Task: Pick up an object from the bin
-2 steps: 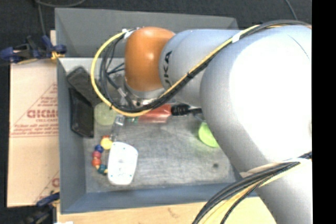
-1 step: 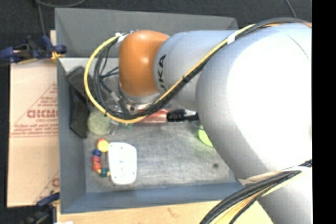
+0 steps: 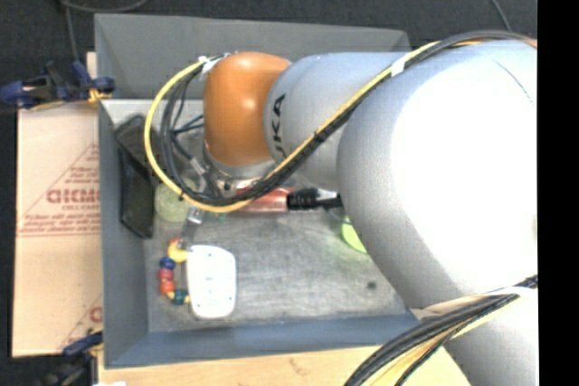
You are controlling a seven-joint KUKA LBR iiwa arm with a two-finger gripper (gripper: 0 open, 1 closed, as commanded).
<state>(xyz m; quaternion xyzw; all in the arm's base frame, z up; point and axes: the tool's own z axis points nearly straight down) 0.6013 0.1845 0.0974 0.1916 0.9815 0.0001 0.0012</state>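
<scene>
Under the orange wrist cover (image 3: 240, 108) the tool (image 3: 193, 214) hangs low, left of centre in the bin (image 3: 116, 285) — wide or narrow I cannot tell — probably because candidates crowd there: pale green lump (image 3: 170, 205), black slab (image 3: 136, 190), white box (image 3: 213, 282) below.

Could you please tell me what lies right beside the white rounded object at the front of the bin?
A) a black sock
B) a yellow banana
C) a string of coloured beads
C: the string of coloured beads lies close along the edge of the white rounded object on the view's left.
</scene>
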